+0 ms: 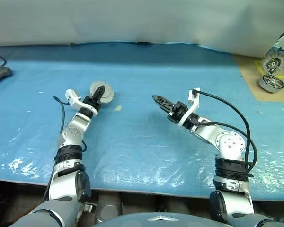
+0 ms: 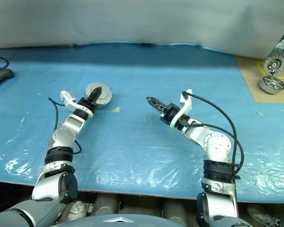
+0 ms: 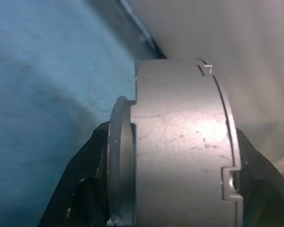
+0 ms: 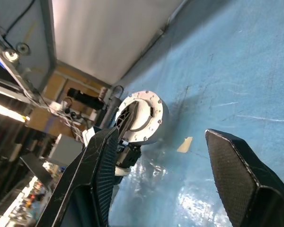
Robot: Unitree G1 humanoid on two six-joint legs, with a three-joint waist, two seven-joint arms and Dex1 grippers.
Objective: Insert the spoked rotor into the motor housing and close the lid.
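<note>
My left gripper (image 1: 98, 92) is clamped across the grey motor housing (image 1: 102, 92), my right gripper (image 1: 160, 100) spread and empty, so I lower it gently, keeping it level.

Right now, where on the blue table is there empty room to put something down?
The blue plastic sheet is bare between the left gripper, shut on a silver round metal cylinder, and the open right gripper. The far right tan corner with two metal wheels is crowded.
</note>
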